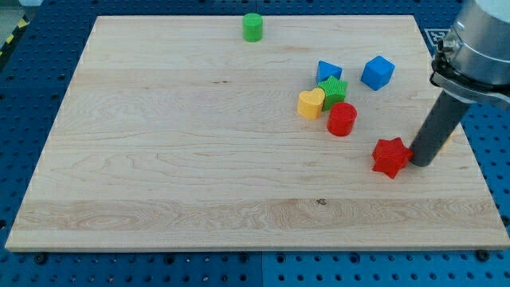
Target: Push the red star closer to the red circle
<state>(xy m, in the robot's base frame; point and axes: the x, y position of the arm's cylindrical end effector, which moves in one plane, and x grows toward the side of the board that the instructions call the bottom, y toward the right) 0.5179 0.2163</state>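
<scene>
The red star [390,156] lies on the wooden board at the view's right, below and right of the red circle [342,119]. A gap of about a block's width separates them. My tip [420,163] rests on the board right at the star's right side, touching or nearly touching it. The dark rod rises up and to the right from there to the arm's grey body at the view's top right corner.
A yellow heart [311,104], a green star [333,89] and a blue block [327,72] cluster just above and left of the red circle. A blue cube [378,72] sits to their right. A green cylinder [253,27] stands near the board's top edge [159,17].
</scene>
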